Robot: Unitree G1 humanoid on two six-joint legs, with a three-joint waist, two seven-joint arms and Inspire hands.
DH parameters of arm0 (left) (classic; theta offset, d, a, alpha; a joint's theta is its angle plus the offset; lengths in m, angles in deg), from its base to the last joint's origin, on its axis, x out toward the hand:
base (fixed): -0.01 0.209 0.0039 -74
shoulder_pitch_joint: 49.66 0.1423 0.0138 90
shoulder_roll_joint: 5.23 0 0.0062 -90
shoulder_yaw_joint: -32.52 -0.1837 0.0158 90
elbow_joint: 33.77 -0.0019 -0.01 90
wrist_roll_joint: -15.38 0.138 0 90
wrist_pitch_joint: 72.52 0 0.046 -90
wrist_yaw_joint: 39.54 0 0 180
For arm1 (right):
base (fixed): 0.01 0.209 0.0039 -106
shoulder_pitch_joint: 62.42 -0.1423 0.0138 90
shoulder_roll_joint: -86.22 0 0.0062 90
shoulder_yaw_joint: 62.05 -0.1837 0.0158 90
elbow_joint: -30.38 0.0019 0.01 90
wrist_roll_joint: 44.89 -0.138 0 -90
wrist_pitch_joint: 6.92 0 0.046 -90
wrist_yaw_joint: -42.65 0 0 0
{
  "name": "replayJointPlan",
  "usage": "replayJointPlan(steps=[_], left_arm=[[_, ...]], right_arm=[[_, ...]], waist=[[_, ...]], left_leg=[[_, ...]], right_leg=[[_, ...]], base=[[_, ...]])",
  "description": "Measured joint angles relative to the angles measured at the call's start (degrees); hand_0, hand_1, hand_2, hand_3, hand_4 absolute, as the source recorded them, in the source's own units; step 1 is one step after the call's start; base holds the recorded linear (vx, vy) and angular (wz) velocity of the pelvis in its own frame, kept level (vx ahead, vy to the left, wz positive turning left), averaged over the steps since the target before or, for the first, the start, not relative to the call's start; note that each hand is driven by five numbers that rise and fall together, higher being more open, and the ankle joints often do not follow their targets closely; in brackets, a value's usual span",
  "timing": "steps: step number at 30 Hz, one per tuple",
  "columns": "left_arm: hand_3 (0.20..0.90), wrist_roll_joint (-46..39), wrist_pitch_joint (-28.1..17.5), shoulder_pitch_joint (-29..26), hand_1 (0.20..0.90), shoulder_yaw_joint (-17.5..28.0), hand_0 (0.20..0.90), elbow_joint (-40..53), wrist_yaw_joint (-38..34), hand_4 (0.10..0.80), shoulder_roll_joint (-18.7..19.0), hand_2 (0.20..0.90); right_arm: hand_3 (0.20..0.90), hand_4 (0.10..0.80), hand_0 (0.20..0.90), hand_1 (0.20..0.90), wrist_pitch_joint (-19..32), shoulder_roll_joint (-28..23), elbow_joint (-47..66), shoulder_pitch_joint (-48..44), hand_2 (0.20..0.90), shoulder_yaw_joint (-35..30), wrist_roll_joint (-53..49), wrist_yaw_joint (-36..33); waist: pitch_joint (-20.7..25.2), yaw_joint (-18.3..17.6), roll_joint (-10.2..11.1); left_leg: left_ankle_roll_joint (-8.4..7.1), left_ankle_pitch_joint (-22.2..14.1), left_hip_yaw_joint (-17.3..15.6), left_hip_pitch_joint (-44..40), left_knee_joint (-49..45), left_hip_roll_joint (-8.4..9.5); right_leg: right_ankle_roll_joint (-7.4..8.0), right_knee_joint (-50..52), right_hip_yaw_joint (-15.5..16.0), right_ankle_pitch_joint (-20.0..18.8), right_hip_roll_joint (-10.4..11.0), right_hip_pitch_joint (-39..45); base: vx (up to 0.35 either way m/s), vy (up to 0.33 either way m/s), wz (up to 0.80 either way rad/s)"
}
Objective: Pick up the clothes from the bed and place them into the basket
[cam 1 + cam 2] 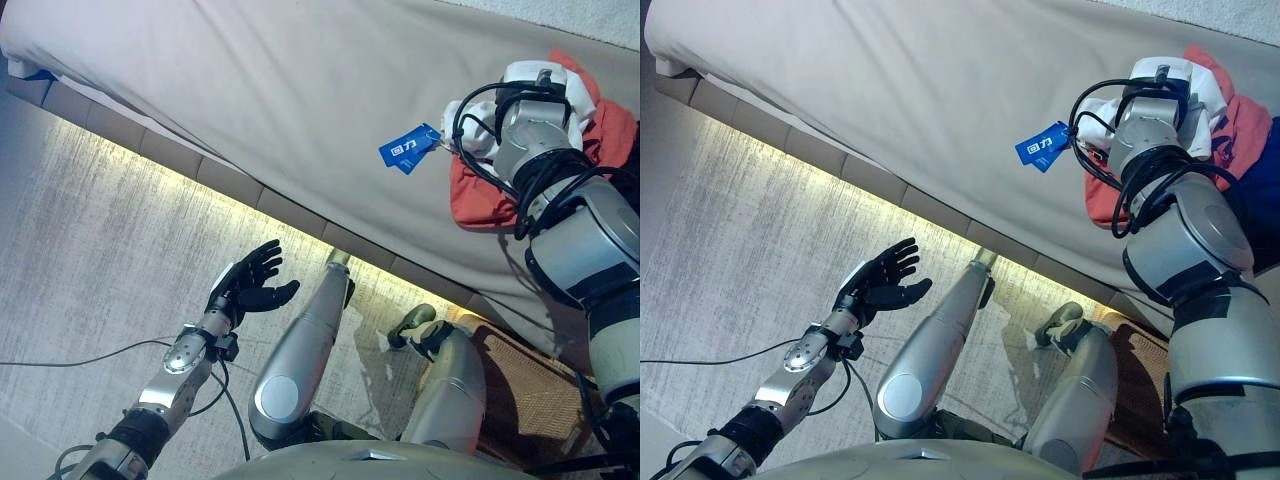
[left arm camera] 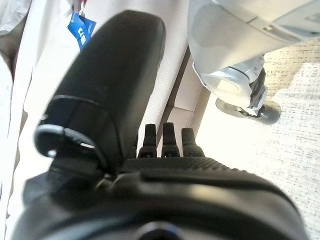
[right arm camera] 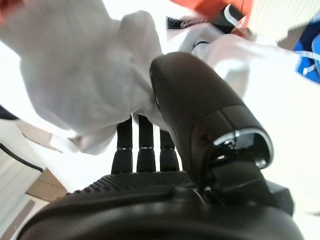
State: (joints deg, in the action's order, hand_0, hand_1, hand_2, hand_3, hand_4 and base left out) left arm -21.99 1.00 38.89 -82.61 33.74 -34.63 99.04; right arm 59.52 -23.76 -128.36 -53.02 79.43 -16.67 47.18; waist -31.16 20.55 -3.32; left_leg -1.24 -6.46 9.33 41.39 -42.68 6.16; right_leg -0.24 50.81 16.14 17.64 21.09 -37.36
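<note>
The floor on the robot's left is pale and streaked, and a lit strip runs along the base of the bed, whose beige cover slants across the upper part of both eye views. The left hand hangs over the floor just short of the bed's edge, fingers spread and relaxed, thumb out, touching and holding nothing; its wrist view shows the fingers straight ahead of the palm. Further right a blue tag dangles by the right wrist over the bed cover. The clothes lie on the bed near its right end: a red garment spread on the cover, with a white garment bunched on top of it. The right hand is down in that pile; its wrist view shows the fingers reaching into the white cloth and the thumb lying against its folds, and it is just starting to close on the white garment. From the eye views the hand itself is hidden behind its wrist. A brown woven basket shows at the lower right beside the bed, partly cut off behind the right arm.
</note>
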Motion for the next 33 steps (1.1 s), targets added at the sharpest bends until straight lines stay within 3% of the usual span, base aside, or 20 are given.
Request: replayJointPlan(steps=[3, 11, 18, 23, 28, 29, 33], left_arm=[[0.900, 0.00, 0.03, 0.01, 0.900, 0.07, 0.900, 0.00, -0.35, 0.800, -0.01, 0.900], [0.900, 0.24, 0.20, 0.03, 0.900, 0.11, 0.900, -0.23, -0.75, 0.800, -0.35, 0.900], [0.900, 1.07, 2.20, -2.03, 0.900, 0.26, 0.900, -0.61, -2.87, 0.800, -1.73, 0.900], [0.900, 2.12, 4.12, -3.39, 0.900, 0.49, 0.900, -1.58, -4.67, 0.800, -2.88, 0.900], [0.900, 3.65, 5.32, -5.29, 0.900, 1.30, 0.900, -5.24, -5.20, 0.800, -3.03, 0.900], [0.900, 3.66, 5.39, -5.01, 0.900, 1.22, 0.900, -6.74, -5.25, 0.800, -3.40, 0.900], [0.900, 3.65, 5.50, -4.93, 0.900, 1.25, 0.900, -10.86, -5.55, 0.800, -5.05, 0.900]], right_arm=[[0.200, 0.100, 0.300, 0.300, 1.62, -1.75, 2.71, 1.67, 0.300, -0.02, -3.10, -1.65], [0.200, 0.100, 0.300, 0.300, 6.37, -3.66, 6.07, 5.12, 0.300, -3.88, -11.44, -5.36], [0.200, 0.100, 0.300, 0.300, 11.43, -6.64, 6.29, 5.87, 0.300, -9.22, -18.56, -7.89], [0.200, 0.100, 0.300, 0.300, 14.63, -9.86, 10.65, 6.18, 0.300, -13.67, -26.71, -8.29], [0.200, 0.100, 0.300, 0.300, 17.73, -13.58, 13.01, 6.83, 0.300, -19.79, -32.84, -9.21], [0.200, 0.100, 0.300, 0.300, 18.32, -14.11, 13.01, 7.35, 0.300, -19.78, -33.28, -9.33], [0.200, 0.100, 0.300, 0.300, 19.22, -16.52, 13.04, 7.77, 0.300, -19.74, -33.96, -9.42]], waist=[[-0.05, -0.51, 0.00], [-0.13, -2.63, 0.23], [0.10, -4.94, 0.97], [0.28, -7.73, 1.28], [5.86, -11.19, 4.23], [9.10, -12.04, 4.68], [13.52, -13.47, 5.63]], left_leg=[[0.23, -0.15, -0.50, -2.70, 0.85, -0.42], [0.55, 0.00, -2.77, -16.19, 8.70, -3.04], [0.10, 1.52, -5.75, -27.05, 17.98, -5.68], [-0.12, 4.55, -7.93, -37.13, 28.13, -6.90], [-0.74, 6.04, -9.17, -43.06, 35.08, -7.38], [-0.74, 6.04, -9.39, -42.83, 36.47, -7.56], [-1.06, 6.48, -11.07, -46.30, 39.49, -8.13]], right_leg=[[-0.18, -1.30, -0.20, -0.15, -0.52, 2.63], [1.35, -10.35, -0.34, -1.83, -3.11, 14.98], [2.39, -21.35, -0.80, -6.78, -6.24, 24.55], [3.61, -31.26, -1.36, -11.28, -8.66, 33.21], [3.77, -39.55, -1.48, -13.15, -10.46, 38.92], [4.28, -41.34, -1.53, -13.67, -10.83, 38.71], [4.38, -49.04, -2.94, -16.87, -12.07, 43.34]], base=[[0.016, -0.015, -0.11], [0.059, 0.001, -0.22], [0.075, -0.013, -0.28], [0.101, -0.001, -0.25], [0.097, -0.016, -0.13], [0.068, -0.023, -0.09], [0.044, -0.026, -0.26]])
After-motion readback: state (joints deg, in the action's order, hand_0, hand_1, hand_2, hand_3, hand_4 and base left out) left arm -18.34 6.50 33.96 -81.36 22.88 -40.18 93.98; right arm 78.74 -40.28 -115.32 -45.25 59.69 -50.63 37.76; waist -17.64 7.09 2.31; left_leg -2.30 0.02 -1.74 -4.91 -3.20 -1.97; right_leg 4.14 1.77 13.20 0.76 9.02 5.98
